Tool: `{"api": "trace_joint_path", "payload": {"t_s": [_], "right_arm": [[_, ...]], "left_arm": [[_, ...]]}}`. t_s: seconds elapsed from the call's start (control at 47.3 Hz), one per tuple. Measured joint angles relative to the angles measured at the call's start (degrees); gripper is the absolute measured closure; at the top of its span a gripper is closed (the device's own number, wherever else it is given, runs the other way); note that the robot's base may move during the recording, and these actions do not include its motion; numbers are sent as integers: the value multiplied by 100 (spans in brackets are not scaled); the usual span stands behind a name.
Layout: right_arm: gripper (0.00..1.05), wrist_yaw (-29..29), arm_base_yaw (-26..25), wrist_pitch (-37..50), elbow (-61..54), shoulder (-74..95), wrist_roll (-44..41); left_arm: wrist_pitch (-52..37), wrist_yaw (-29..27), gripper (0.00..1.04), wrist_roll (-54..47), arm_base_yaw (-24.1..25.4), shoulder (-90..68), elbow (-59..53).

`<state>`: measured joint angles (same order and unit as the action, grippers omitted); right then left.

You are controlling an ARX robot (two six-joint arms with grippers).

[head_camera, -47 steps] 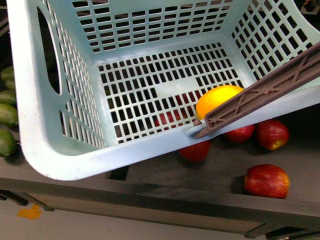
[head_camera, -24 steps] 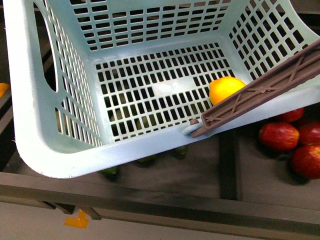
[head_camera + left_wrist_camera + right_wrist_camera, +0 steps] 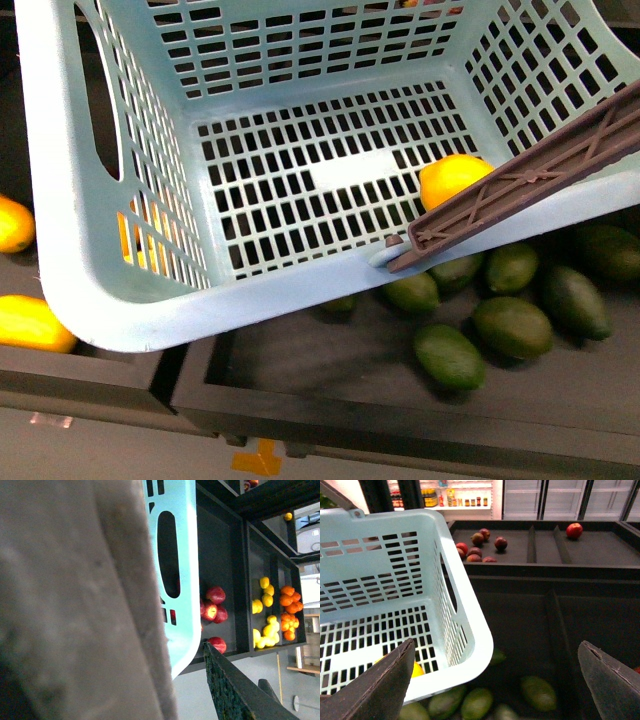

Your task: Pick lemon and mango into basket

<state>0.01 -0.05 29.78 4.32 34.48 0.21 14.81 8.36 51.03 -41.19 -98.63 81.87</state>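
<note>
Inside the basket (image 3: 90, 280), the lemon (image 3: 455, 178) lies on the slotted floor by the near wall, partly behind the brown handle (image 3: 520, 185). The right claw (image 3: 496, 645) gapes wide; the left claw (image 3: 190, 680) cannot be judged.

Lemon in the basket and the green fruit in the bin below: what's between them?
In the front view, the basket's near rim and its brown handle cross between the lemon and the green fruit.
</note>
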Motion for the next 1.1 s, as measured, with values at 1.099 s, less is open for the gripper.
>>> {"api": "trace_joint_path", "payload": {"t_s": [1.099], "right_arm": [[9,0,2,0,0,0,0]], "left_arm": [[0,26,76,-17,0,-2,0]]}}
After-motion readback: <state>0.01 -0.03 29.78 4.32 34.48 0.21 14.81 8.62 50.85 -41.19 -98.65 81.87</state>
